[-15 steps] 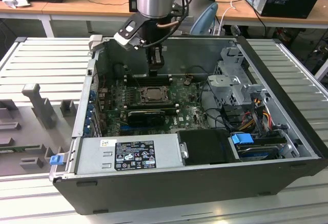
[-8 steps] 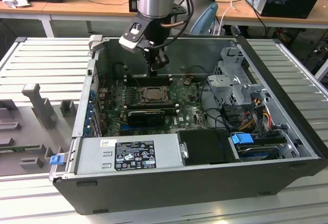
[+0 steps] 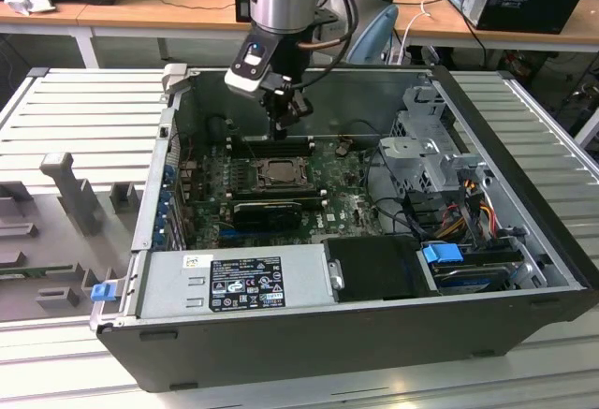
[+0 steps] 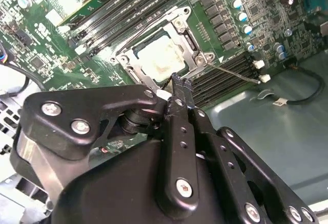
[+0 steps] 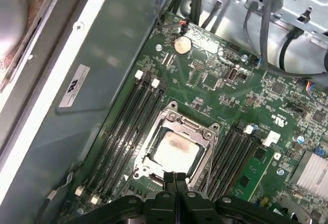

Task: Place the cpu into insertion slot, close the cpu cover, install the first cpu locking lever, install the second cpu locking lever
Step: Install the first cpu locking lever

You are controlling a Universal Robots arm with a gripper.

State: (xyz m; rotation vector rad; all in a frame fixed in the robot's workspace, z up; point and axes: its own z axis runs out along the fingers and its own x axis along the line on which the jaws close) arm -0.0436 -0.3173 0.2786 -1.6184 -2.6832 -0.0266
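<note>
One cpu [image 5: 177, 151] in one insertion slot [image 5: 159, 134], one cpu cover [image 5: 190, 124] down over it — one gripper [image 5: 175, 179] above, jaws together

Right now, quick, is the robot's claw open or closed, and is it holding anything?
Gripper: shut, fingers together with nothing between them, tips close to the edge of the cpu cover.

Exterior view looks down into the case [image 3: 328, 343] — both wrist views share the insertion slot [image 5: 152, 144], close.
</note>
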